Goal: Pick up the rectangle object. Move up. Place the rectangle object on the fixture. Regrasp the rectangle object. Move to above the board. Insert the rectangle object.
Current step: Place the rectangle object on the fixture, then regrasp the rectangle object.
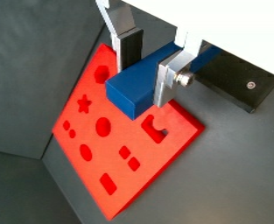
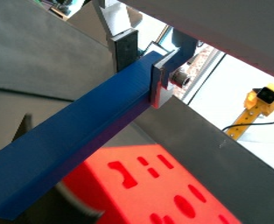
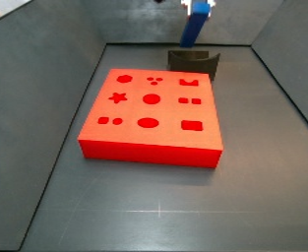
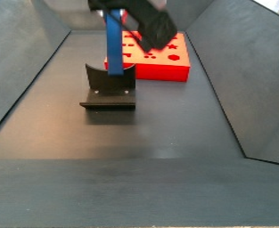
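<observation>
Claw [image 1: 151, 63] clamped on the blue rectangle object [image 2: 74, 144], silver fingers [image 1: 165, 85] on its sides. Bar hangs at a slant over the dark fixture [image 4: 108, 90] in a side view. Red-orange board [image 3: 151, 113] lies flat beyond, apart from the fixture.

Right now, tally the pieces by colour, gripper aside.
Blue: 1, the rectangle object, held at a slant in the gripper over the fixture.
Red-orange: 1, the board.
Dark grey: 1, the fixture.
Total: 3
</observation>
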Available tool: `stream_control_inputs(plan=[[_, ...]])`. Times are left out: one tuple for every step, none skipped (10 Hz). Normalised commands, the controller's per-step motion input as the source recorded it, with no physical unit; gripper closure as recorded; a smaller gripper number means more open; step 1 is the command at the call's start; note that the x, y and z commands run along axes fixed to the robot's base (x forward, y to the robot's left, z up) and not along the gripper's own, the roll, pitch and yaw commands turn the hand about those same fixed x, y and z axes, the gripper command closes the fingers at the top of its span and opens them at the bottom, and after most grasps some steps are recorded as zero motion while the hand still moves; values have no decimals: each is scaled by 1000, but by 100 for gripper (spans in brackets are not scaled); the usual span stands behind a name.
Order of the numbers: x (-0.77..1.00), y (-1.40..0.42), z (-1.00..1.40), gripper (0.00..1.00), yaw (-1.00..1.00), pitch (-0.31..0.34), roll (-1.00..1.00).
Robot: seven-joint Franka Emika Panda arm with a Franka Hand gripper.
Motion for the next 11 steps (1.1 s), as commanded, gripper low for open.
stream_control_inputs(plan=[[119, 107, -1000, 100, -64, 19, -143], [125, 106, -1000, 100, -64, 11, -120], [127, 98, -953, 100, -65, 0, -105], [109, 65, -716, 100, -63, -16, -91], [89, 48, -549, 100, -58, -26, -83], [74, 39, -385, 100, -51, -35, -72], [62, 37, -254, 100, -44, -47, -66], [0, 0, 0, 0, 0, 0, 0], [0, 0, 1000, 0, -10, 5, 14], [-2, 3, 1000, 0, -6, 5, 20], [-20, 5, 1000, 0, 5, 17, 36]])
